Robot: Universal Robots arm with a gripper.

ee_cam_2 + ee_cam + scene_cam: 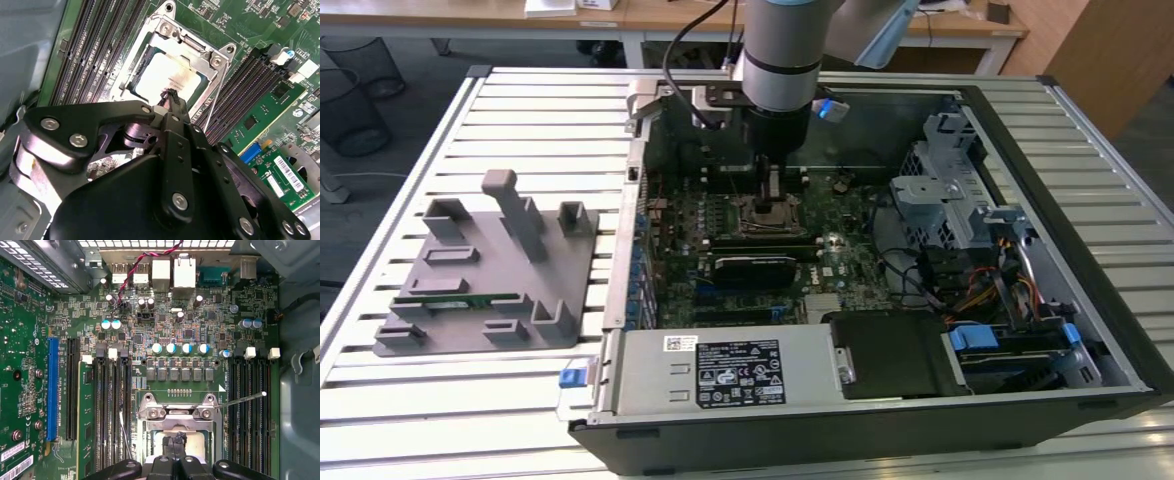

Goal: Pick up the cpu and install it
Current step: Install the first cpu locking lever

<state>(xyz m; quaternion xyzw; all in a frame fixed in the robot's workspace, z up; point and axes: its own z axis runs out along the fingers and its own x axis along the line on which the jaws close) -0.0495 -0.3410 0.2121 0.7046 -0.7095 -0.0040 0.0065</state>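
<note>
The cpu (165, 75), a flat square chip with a shiny silver top, lies inside the metal-framed motherboard socket (170, 30) within the open computer case. My gripper (172, 97) hangs straight above it with its black fingertips drawn together at the chip's top; whether they touch it I cannot tell. Nothing is held between them. In the first wrist view the gripper (176, 440) sits over the cpu (197, 442), below the socket frame (177, 412). In the exterior view the gripper (774, 195) reaches down into the case over the socket (774, 218).
Black memory slots (112, 410) flank the socket, and a thin socket lever (240, 399) sticks out beside it. A drive cage (947, 190) and power supply (734, 370) fill the case. A grey fixture (494, 270) with a green memory stick (460, 300) stands at the exterior view's left.
</note>
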